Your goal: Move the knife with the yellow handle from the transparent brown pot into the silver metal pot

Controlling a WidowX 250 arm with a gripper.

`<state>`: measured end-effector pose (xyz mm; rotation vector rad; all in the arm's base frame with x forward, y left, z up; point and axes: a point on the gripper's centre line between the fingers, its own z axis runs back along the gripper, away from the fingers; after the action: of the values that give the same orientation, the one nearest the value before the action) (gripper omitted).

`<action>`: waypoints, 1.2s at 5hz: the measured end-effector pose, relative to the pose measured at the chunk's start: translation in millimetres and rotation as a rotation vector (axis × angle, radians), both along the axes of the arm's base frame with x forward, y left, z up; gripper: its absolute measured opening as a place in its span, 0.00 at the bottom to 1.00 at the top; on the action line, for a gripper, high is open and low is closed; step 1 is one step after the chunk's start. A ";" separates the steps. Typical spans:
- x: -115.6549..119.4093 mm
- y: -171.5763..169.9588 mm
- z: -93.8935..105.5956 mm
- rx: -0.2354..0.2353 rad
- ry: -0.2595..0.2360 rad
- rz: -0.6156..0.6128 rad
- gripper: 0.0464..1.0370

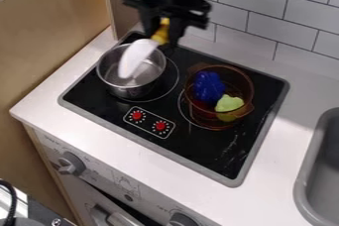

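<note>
A smooth, rounded white utensil (138,57) hangs by its yellow handle (160,31) from the black gripper (163,28), fingers closed around it. Its long axis slants down and leftward from the gripper over a shiny round steel pot (132,91). Right of and below the gripper, a see-through amber pot (246,88) holds lumpy blue (208,87) and yellow-green pieces (229,103) on the glossy black stovetop (198,153).
</note>
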<state>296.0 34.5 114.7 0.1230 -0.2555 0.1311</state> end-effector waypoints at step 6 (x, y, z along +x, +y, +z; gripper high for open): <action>0.0 48.6 -65.6 -0.075 -0.128 -0.061 0.38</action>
<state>296.0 83.1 49.1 0.0319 -0.3814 0.0876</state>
